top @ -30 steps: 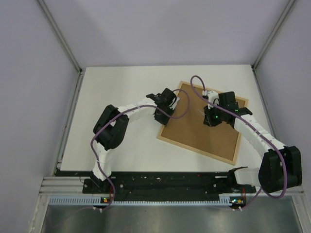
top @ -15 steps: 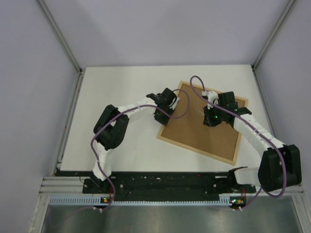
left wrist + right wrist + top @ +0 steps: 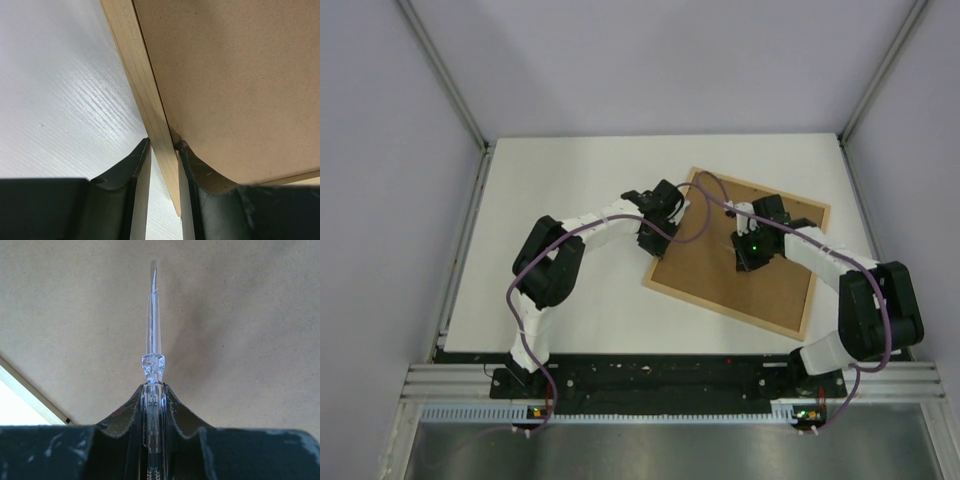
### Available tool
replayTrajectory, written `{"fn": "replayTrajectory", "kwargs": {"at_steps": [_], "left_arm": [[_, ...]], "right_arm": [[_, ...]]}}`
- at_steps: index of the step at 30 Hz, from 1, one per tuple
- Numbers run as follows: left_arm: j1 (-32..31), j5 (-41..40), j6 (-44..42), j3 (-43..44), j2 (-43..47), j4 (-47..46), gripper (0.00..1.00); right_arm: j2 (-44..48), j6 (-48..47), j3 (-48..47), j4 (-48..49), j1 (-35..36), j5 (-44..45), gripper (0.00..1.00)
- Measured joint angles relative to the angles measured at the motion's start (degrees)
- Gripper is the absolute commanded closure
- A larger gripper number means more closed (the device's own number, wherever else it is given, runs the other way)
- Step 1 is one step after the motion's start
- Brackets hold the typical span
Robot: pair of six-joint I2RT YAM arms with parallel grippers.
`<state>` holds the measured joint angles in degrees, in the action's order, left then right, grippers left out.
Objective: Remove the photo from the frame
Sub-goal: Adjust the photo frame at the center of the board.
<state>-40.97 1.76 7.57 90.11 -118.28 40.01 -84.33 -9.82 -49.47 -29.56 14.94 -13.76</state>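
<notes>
The frame (image 3: pixel 720 283) lies face down on the white table, its brown fibreboard back (image 3: pixel 235 75) facing up. The photo is hidden under that back. My left gripper (image 3: pixel 163 144) is at the frame's left edge, shut on the light-wood rail (image 3: pixel 142 85), one finger outside it and the other on the board side. In the top view this gripper (image 3: pixel 652 236) sits at the frame's left side. My right gripper (image 3: pixel 153 387) is shut on a clear plastic tool (image 3: pixel 153 330) whose thin tip points across the brown back (image 3: pixel 240 315). It hovers over the frame's upper middle (image 3: pixel 748 250).
The white table (image 3: pixel 550 180) stretches left of the frame. Grey enclosure walls with metal posts (image 3: pixel 445 75) ring the table on three sides. Purple cables (image 3: pixel 705 200) loop over the frame between the two wrists. The arms' bases sit on the near rail (image 3: pixel 660 375).
The right arm has swung its elbow inward and its gripper has shifted a little left and nearer over the brown back. The left arm stays at the frame's edge.
</notes>
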Motion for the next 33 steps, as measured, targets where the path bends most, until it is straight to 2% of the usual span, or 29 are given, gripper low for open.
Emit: {"fn": "replayTrajectory", "kwargs": {"at_steps": [33], "left_arm": [[1.95, 5.66, 0.55, -0.02, 0.04, 0.68, 1.0]], "right_arm": [[-3.61, -0.02, 0.0, 1.73, 2.54, 5.09, 1.0]]}}
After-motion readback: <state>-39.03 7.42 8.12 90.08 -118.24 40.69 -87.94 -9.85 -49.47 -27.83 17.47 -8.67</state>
